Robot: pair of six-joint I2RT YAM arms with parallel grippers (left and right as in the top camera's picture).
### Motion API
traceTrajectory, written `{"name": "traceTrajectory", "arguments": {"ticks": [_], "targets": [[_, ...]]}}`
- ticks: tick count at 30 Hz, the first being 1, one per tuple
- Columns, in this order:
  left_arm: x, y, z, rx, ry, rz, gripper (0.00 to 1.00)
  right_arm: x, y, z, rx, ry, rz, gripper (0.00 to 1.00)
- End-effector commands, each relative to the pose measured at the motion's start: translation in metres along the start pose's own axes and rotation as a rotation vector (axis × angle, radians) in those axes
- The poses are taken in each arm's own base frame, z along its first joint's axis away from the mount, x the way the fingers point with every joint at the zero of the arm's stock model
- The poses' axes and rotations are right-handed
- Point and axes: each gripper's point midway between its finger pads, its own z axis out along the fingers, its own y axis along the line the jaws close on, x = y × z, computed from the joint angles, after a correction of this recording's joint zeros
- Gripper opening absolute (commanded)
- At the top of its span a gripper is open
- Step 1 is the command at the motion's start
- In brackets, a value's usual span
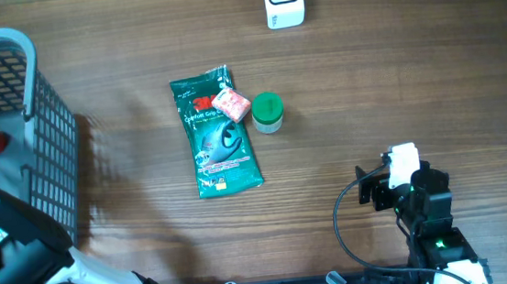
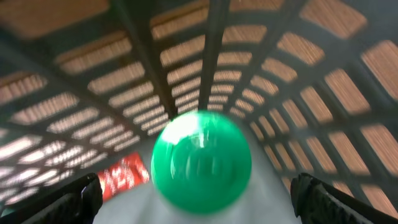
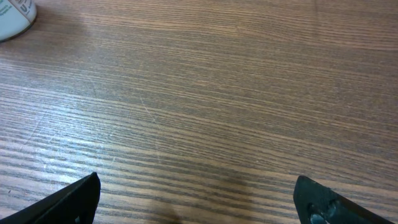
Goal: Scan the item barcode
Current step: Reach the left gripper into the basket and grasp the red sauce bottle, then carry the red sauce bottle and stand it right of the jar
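Overhead, the scanner (image 1: 282, 0) sits unused at the far edge; at the left wrist, the left gripper (image 2: 196, 190) gapes empty over a green round item (image 2: 201, 162) in the basket (image 2: 211, 37), nothing picked yet; the right gripper (image 3: 196, 186), wide, faces the table (image 3: 199, 93).

Wood-grain table (image 1: 413, 73) is seen. Green packet (image 1: 221, 156) is laid flat approx. mid-table, w/ pink cube (image 1: 230, 104) rested on its upper end. Green-lidded jar (image 1: 267, 109) is stood just beside cube.
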Motion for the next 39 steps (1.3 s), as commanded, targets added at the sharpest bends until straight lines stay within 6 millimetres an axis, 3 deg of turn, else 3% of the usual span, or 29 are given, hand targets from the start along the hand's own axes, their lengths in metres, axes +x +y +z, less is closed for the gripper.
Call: {"name": "traceTrajectory", "arguments": {"ticks": [1,8,9,10,11,15,20,25,30,33,35,39], "targets": [[-0.004,0.009,0.021,-0.055,-0.03,0.018,1.0,-0.001,-0.001,0.0,0.008,-0.005,-0.013,1.0],[0.012,0.011,0.059,-0.076,0.007,0.02,0.98,-0.001,-0.001,0.0,0.008,-0.004,-0.013,1.0],[0.013,0.014,0.062,-0.082,0.014,0.019,0.92,-0.001,-0.001,0.0,0.008,-0.004,-0.012,1.0],[0.013,0.018,0.064,-0.089,0.017,0.013,0.73,-0.001,-0.001,0.0,0.008,-0.005,-0.013,1.0],[0.011,0.024,0.065,-0.095,0.016,0.004,0.63,-0.001,-0.001,0.0,0.008,-0.004,-0.012,1.0],[0.01,0.035,0.066,-0.112,0.025,-0.01,0.49,-0.001,-0.001,0.0,0.008,-0.004,-0.012,1.0],[0.001,0.034,0.054,-0.1,-0.003,-0.016,0.42,-0.001,-0.001,0.0,0.008,-0.004,-0.012,1.0],[-0.034,0.031,0.005,-0.057,-0.108,-0.049,0.41,-0.001,-0.001,0.0,0.008,-0.004,-0.012,1.0],[-0.061,0.012,-0.061,0.121,-0.186,-0.095,0.41,-0.001,-0.001,0.0,0.008,-0.004,-0.012,1.0],[-0.074,-0.01,-0.121,0.315,-0.233,-0.141,0.43,-0.001,-0.001,0.0,0.008,-0.004,-0.012,1.0],[-0.078,-0.035,-0.175,0.499,-0.263,-0.144,0.44,-0.001,-0.001,0.0,0.008,-0.004,-0.012,1.0],[-0.064,-0.078,-0.263,0.76,-0.292,-0.094,0.45,-0.001,-0.001,0.0,0.008,-0.005,-0.013,1.0]]}}
